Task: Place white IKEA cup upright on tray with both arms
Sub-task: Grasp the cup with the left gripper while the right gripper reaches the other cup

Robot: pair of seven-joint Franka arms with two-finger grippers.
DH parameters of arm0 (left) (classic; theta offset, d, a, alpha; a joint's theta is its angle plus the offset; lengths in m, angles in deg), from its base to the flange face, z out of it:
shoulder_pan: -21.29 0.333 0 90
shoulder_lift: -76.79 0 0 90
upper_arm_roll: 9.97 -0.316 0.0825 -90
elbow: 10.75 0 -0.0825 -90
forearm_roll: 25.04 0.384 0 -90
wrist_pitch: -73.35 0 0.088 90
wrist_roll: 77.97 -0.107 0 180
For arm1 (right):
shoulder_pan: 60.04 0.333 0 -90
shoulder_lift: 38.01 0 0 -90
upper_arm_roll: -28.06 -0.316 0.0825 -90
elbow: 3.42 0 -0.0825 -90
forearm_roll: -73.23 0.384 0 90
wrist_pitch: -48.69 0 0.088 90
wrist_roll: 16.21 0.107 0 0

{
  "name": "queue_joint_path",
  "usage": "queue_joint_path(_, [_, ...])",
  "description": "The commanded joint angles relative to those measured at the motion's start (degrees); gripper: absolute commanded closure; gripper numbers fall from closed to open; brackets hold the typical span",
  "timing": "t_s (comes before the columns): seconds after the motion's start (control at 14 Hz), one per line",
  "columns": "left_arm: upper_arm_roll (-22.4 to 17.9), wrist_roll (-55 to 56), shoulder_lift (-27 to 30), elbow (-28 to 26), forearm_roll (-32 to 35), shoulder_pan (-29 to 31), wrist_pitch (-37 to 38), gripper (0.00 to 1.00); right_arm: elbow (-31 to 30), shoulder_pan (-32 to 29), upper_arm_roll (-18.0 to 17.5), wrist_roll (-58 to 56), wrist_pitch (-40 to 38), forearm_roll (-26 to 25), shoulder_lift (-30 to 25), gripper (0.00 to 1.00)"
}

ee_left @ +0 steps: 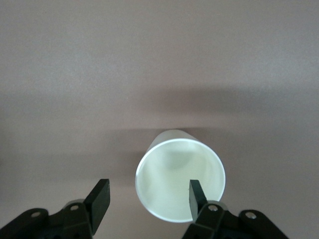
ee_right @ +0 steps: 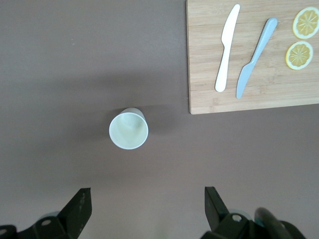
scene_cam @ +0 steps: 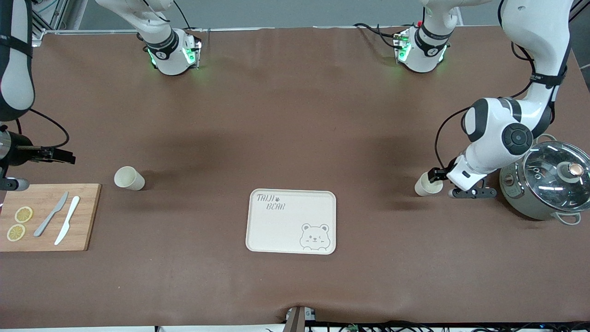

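Two white cups are on the brown table. One cup (scene_cam: 427, 185) (ee_left: 179, 180) is toward the left arm's end, its open mouth facing the left wrist camera. My left gripper (scene_cam: 434, 177) (ee_left: 148, 191) is down at it, open, straddling the rim: one finger (ee_left: 196, 195) is inside the mouth and the other finger (ee_left: 99, 198) is outside, clear of the wall. The other cup (scene_cam: 129, 178) (ee_right: 128, 130) stands upright toward the right arm's end. My right gripper (scene_cam: 62, 156) (ee_right: 148, 200) hangs open over bare table near it. The cream tray (scene_cam: 286, 230) lies between the cups, nearer the camera.
A grey pot with a glass lid (scene_cam: 551, 182) stands close beside the left arm's wrist. A wooden cutting board (scene_cam: 85, 216) (ee_right: 199, 74) holds two knives (scene_cam: 60, 220) and two lemon slices (scene_cam: 19, 223) at the right arm's end.
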Motion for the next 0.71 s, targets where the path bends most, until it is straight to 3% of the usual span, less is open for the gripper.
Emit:
queue_joint_path(0.0, [0.52,0.30,-1.07,-0.32,-0.96,0.44,-1.67,0.36,-1.79,-2.08,-0.63,-0.25,2.29,1.60,-0.30,0.00])
queue_joint_path(0.21, [0.52,0.30,-1.94,-0.23,-0.96,0.53,-1.85,0.50,-5.03,-3.49,-0.71,-0.60,8.87,1.69,2.51,0.00])
queue_joint_path(0.43, [0.52,0.30,-2.47,-0.06,-0.96,0.53,-1.85,0.98,-11.35,-3.23,-0.71,-0.60,15.82,2.73,2.52,0.00])
queue_joint_path(0.64, [0.60,-0.05,-2.39,0.29,-0.96,0.71,-1.50,1.00,-15.57,-3.67,-0.71,-0.69,19.77,5.82,2.52,0.00])
